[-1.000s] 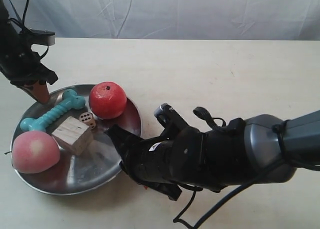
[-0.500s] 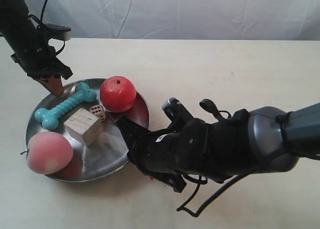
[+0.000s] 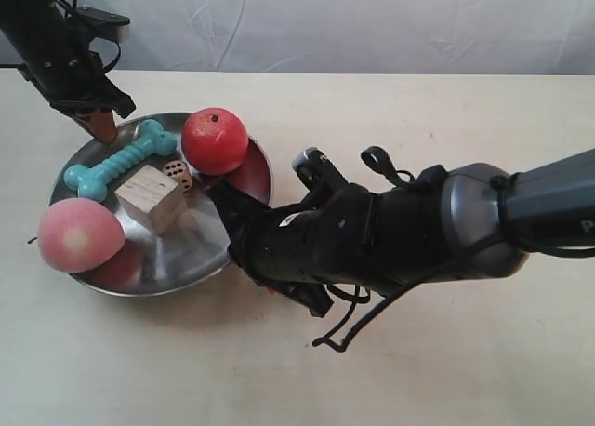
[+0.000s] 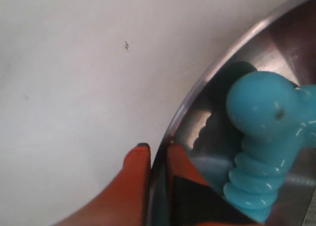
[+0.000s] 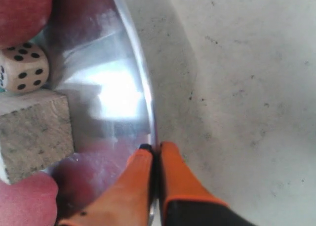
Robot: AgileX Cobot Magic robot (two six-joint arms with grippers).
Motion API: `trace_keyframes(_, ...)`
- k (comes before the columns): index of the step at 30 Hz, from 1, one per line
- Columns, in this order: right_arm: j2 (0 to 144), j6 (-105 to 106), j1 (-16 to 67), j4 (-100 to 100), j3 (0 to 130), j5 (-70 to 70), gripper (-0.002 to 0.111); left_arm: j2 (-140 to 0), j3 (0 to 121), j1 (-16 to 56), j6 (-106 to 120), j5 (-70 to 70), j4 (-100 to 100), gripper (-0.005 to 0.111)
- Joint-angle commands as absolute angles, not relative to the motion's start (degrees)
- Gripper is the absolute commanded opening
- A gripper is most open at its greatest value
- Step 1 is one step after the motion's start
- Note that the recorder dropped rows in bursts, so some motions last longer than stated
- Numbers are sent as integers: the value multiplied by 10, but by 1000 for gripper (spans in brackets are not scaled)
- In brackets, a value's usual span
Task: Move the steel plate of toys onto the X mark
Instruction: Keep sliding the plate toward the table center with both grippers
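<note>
The steel plate [image 3: 195, 249] hangs lifted above the table, its shadow beneath it. It carries the teal bone [image 3: 121, 159], red apple [image 3: 215, 140], pink peach ball [image 3: 80, 234], wooden cube [image 3: 151, 198] and spotted die [image 3: 177, 172]. My left gripper [image 4: 157, 154] is shut on the plate's rim [image 4: 197, 90] beside the bone [image 4: 261, 132]. My right gripper [image 5: 155, 151] is shut on the opposite rim [image 5: 140, 78], near the die [image 5: 22, 68] and cube [image 5: 32, 132]. The X mark is out of view.
The dark bulky arm [image 3: 409, 240] at the exterior view's right lies low over the beige tabletop [image 3: 446, 138]. A pale cloth backdrop [image 3: 353, 21] runs behind the table's far edge. A tiny dark speck [image 4: 126, 46] marks the table near the plate.
Both arms have carried the plate up and toward the table's far side; it first went right, then slightly back left. The toys have shifted little inside it.
</note>
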State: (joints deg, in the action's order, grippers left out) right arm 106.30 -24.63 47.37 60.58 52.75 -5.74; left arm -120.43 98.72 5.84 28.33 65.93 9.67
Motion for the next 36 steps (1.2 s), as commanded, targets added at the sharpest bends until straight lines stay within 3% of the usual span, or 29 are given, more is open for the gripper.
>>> trace_keyframes(1, 1060, -240, 473, 588, 546, -89, -1, -1216, 1001, 70, 256, 700, 180, 0)
trace_keyframes(21, 1084, -239, 394, 573, 546, -80, -1, -1300, 1080, 105, 258, 700, 182, 0)
trace_keyframes(36, 1115, -225, 393, 556, 546, -82, -1, -1308, 1088, 110, 245, 700, 179, 0)
